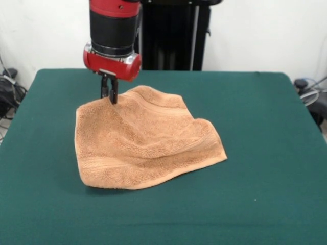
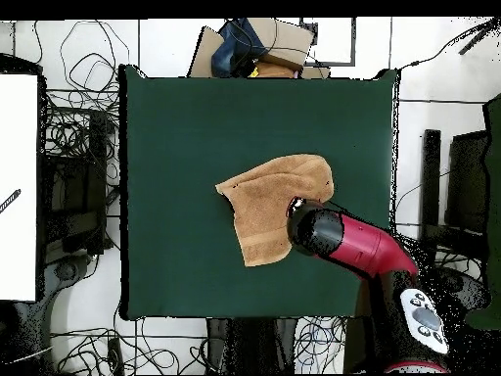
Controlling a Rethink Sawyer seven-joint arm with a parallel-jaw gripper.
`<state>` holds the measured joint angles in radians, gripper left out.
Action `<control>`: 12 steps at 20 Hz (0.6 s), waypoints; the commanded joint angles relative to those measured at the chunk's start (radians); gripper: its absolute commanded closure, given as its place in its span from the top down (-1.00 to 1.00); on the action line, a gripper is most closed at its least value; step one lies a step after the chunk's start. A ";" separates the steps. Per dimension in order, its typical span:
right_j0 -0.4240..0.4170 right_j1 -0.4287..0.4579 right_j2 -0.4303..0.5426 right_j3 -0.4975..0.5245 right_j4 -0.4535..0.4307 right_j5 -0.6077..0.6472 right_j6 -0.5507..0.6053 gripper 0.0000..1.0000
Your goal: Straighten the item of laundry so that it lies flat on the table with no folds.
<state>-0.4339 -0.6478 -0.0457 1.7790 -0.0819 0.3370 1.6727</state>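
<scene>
1. One towel [image 1: 145, 143] is the only item on the green worktop [image 1: 265, 127], and it is not yet flat: the job looks partway along at best.
2. It sits near the middle of the worktop, a little toward the robot's side, well clear of every edge.
3. Its far-left side is raised into a peak where the fingers [image 1: 109, 94] are closed on the cloth, pinching it; from there the fabric slopes down to the surface.
4. What is left, as I judge it: the raised side must be drawn outward and laid down, and the ridges running across the middle smoothed out.
5. The cloth is light orange-tan terry with woven band stripes near the hems. The near edge curls slightly, and the right corner lies out in a point.
6. From overhead its outline [image 2: 274, 206] is irregular rather than square, which suggests part is folded or bunched.
</scene>
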 commanded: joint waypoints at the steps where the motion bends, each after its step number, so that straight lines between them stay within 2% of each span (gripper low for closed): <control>1: -0.003 -0.033 0.001 0.057 0.045 0.022 0.191 -1.00; 4: -0.008 -0.042 0.004 0.087 0.040 -0.009 0.197 -1.00; 12: 0.011 -0.063 -0.004 0.098 0.062 0.021 0.212 -1.00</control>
<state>-0.4338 -0.6656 -0.0525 1.7870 -0.0725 0.3373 1.6727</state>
